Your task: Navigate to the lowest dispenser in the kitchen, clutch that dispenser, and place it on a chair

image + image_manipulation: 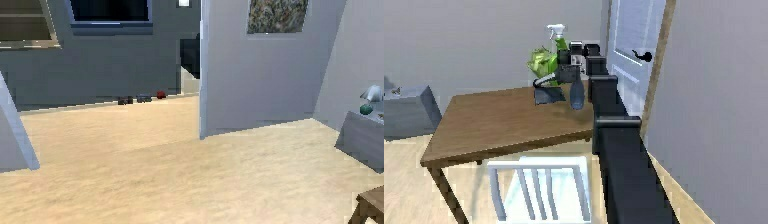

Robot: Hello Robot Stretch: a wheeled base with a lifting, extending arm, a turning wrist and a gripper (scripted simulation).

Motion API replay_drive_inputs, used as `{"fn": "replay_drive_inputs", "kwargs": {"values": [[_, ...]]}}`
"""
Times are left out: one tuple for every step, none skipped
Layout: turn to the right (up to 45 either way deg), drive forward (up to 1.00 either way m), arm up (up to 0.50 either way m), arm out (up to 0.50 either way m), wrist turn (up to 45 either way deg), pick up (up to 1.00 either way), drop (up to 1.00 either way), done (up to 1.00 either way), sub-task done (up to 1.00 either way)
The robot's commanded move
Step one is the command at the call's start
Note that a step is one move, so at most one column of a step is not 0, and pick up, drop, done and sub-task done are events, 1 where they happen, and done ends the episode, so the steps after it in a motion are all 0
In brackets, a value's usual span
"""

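the gripper [568, 73] hovers by a green spray bottle [543, 61], wooden table [484, 125] below.

No writing, number or sign can be read anywhere, neither on the framed wall picture [277, 15] nor on the green spray bottle [560, 42].

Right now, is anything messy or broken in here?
Nothing looks spilled or broken. The only oddity: a few small things, one red, lie loose on the floor by the far wall. The chair and table stand straight.
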Motion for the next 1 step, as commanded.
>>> {"fn": "replay_drive_inputs", "kwargs": {"values": [[0.0, 0.0, -0.32, 0.0, 0.0, 0.0, 0.0, 0.0, 0.0]]}}
